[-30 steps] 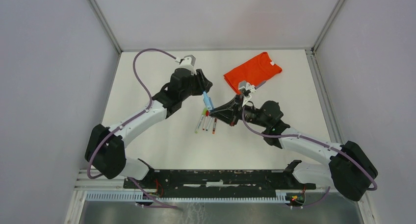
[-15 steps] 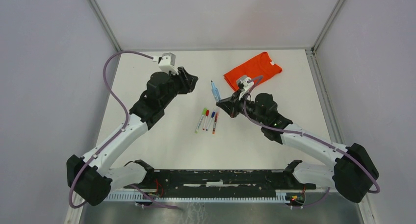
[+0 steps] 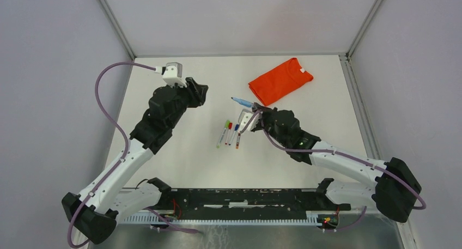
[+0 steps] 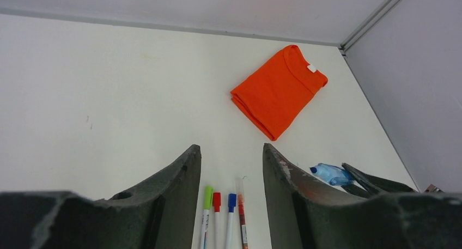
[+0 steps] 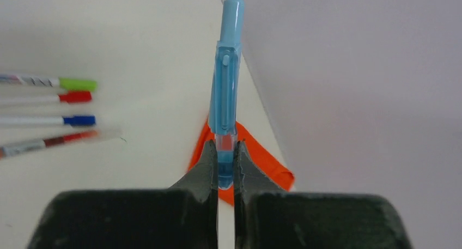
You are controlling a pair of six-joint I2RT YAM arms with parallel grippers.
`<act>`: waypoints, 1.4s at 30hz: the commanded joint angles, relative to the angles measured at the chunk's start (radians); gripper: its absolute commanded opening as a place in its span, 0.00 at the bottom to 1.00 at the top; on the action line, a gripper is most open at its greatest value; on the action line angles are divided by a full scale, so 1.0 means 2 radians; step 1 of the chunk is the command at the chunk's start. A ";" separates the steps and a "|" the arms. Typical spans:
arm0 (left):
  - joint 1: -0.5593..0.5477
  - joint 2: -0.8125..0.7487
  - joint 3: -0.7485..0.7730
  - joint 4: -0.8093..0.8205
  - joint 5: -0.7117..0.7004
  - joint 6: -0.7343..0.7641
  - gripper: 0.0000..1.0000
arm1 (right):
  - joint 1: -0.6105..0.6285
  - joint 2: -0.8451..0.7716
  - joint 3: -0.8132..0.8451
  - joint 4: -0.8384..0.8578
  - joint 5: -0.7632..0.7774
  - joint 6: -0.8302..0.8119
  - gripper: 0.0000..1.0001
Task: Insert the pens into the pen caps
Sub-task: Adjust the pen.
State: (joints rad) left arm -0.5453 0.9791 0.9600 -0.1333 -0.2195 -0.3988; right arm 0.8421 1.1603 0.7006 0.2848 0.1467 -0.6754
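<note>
Right jaws pinch the blue pen by its tail, left jaws half-open, empty. Light, slick, stiff, so mid-barrel probably grips steadier.

Pale grey walls on three sides; white tabletop; aluminium corner posts; even light.

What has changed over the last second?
The left gripper drew away from the light blue pen, back to the left, jaws open and empty. The right gripper kept its grip and tilted that pen to point left. The four pens on the table and the orange shirt stayed put.
</note>
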 commanded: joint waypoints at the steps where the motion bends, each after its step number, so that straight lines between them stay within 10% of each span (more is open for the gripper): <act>1: 0.001 -0.023 0.025 0.004 0.010 0.047 0.52 | 0.014 -0.012 -0.043 0.060 0.088 -0.315 0.00; 7: 0.001 -0.023 0.019 0.015 0.102 0.037 0.52 | 0.015 -0.040 -0.130 0.247 0.094 -0.586 0.01; 18: 0.001 0.007 0.005 0.065 0.225 -0.006 0.54 | 0.025 -0.101 -0.130 0.179 0.003 -0.667 0.02; 33: 0.001 0.042 0.040 0.044 0.509 0.098 0.53 | 0.028 -0.179 -0.099 0.048 -0.094 -0.708 0.00; 42: -0.001 0.078 0.059 0.007 0.555 0.147 0.52 | 0.030 -0.189 -0.081 0.012 -0.125 -0.697 0.00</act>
State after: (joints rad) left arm -0.5457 1.1206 1.0229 -0.0841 0.8036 -0.2008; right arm 0.8955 0.8005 0.4885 0.3523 -0.0612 -2.0304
